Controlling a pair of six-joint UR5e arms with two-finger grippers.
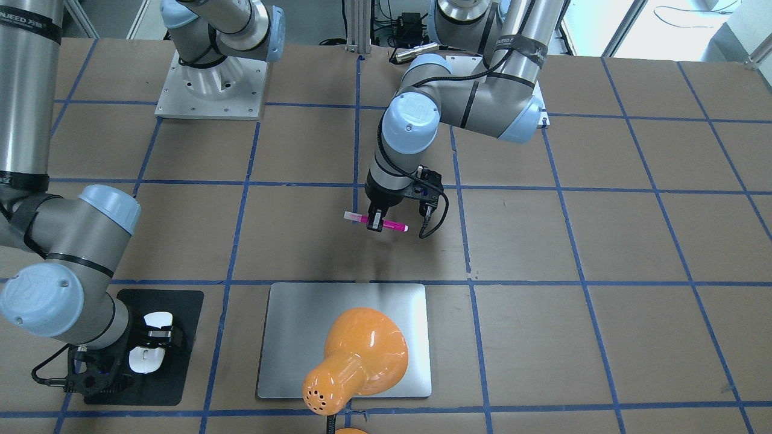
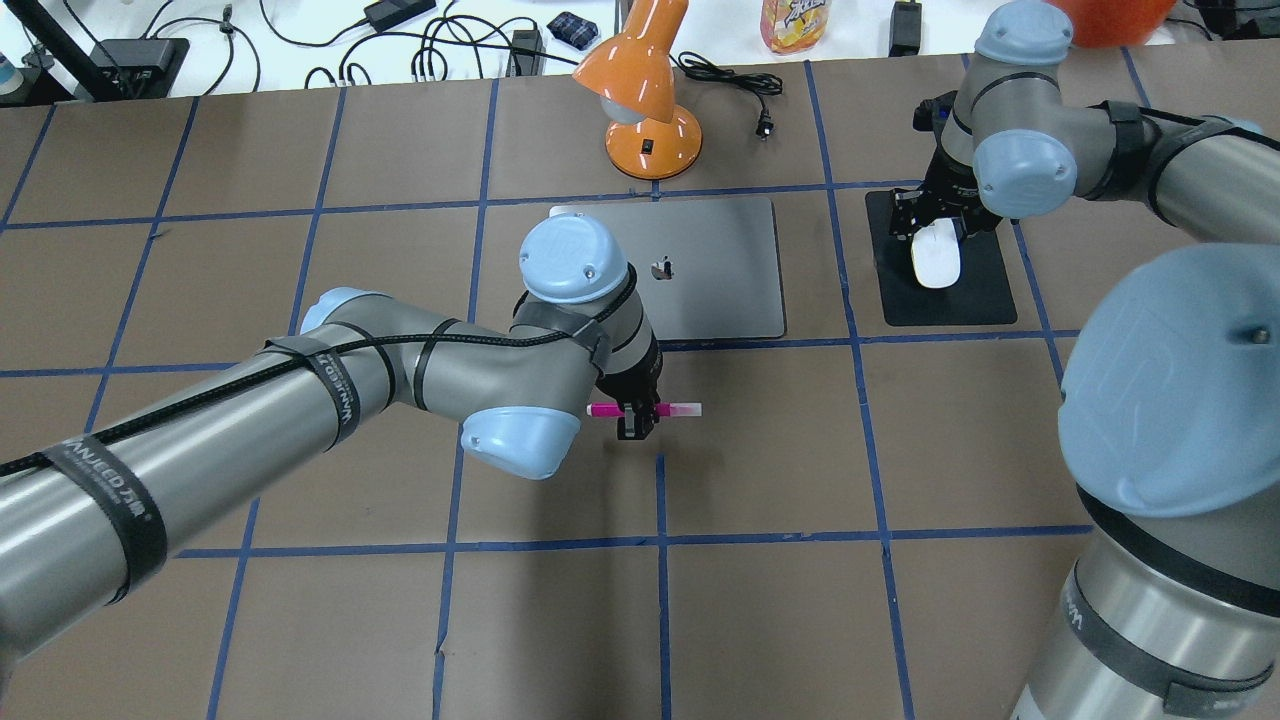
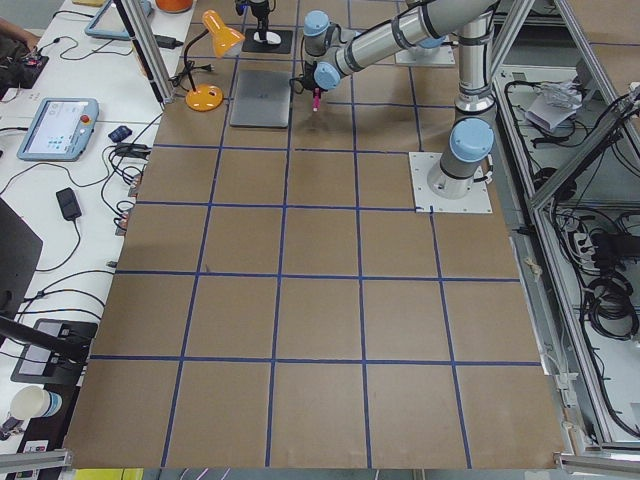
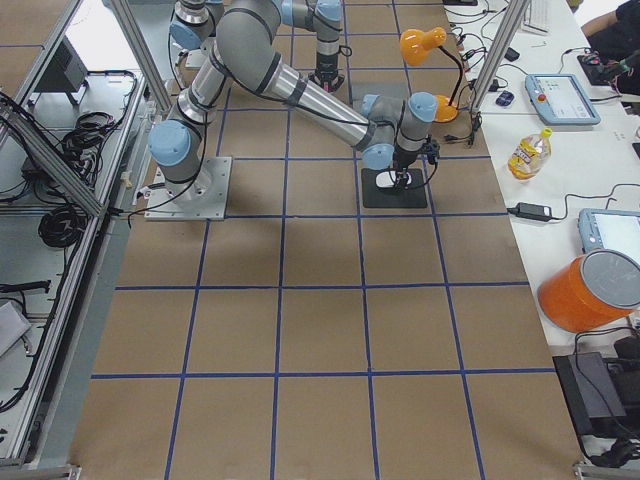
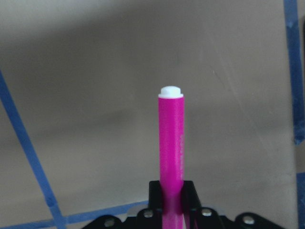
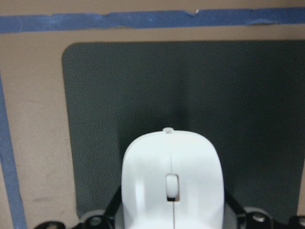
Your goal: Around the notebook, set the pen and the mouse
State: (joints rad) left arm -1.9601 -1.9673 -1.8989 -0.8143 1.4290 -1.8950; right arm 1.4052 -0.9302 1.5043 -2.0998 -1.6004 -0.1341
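The magenta-pink pen [image 1: 395, 226] [image 2: 682, 409] [image 5: 170, 138] lies level in my left gripper [image 1: 375, 224] [image 2: 636, 416], which is shut on its middle. It hangs above the brown table, a short way off the robot-side edge of the silver-grey notebook [image 1: 289, 337] [image 2: 720, 280]. The white mouse [image 1: 148, 358] [image 2: 938, 262] [image 6: 171, 176] is over a black mat [image 1: 181, 307] [image 2: 960, 300] beside the notebook. My right gripper [image 1: 160, 333] [image 2: 940, 230] is shut across its sides. Whether the mouse touches the mat I cannot tell.
An orange desk lamp [image 1: 362, 355] [image 2: 650, 110] stands at the notebook's far edge, and its shade overhangs the notebook in the front-facing view. Cables, a bottle [image 2: 795, 22] and devices line the white bench beyond the table. Blue tape lines grid the brown table [image 2: 900, 450].
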